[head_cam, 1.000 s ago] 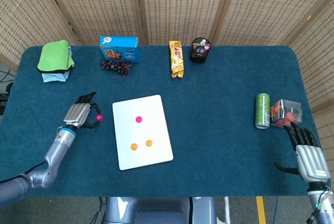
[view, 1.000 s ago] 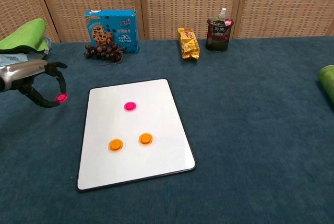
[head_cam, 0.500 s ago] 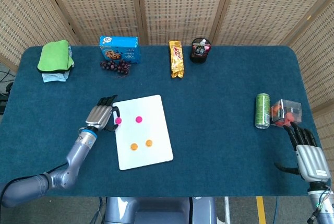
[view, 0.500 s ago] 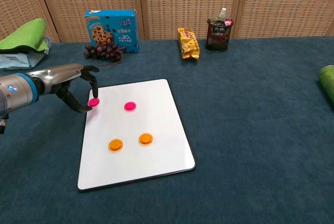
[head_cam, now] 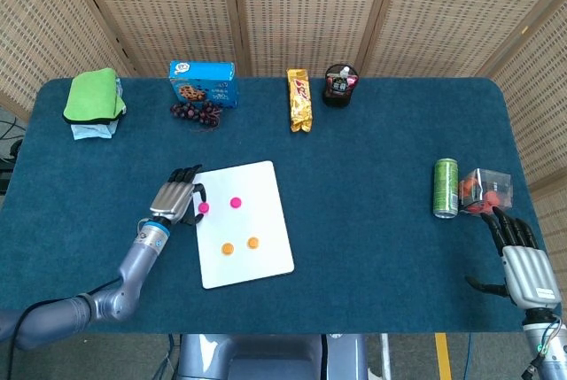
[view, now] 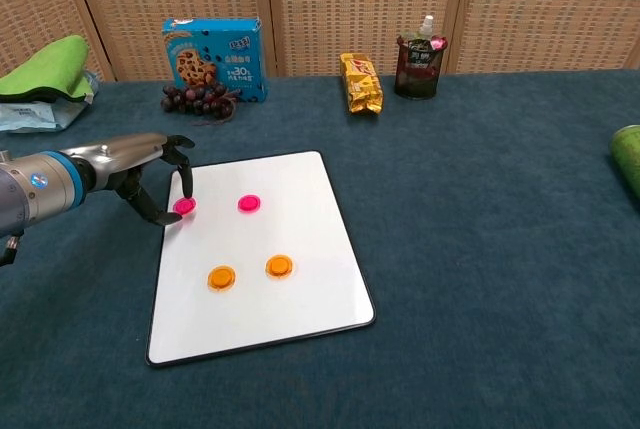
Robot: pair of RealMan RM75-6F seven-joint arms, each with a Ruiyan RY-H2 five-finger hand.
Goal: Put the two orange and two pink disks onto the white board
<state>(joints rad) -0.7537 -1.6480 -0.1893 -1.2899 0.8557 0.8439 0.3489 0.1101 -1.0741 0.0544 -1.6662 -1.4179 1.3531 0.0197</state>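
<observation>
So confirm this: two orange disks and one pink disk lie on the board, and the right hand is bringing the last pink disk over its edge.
Wrong hand. The left hand holds the pink disk at the board edge, as the chest view shows. The rest stands.

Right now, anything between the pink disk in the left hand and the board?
Nothing visible. The left hand pinches the pink disk right over the white board's left edge. The other pink disk and both orange disks lie further in, apart from it.
</observation>
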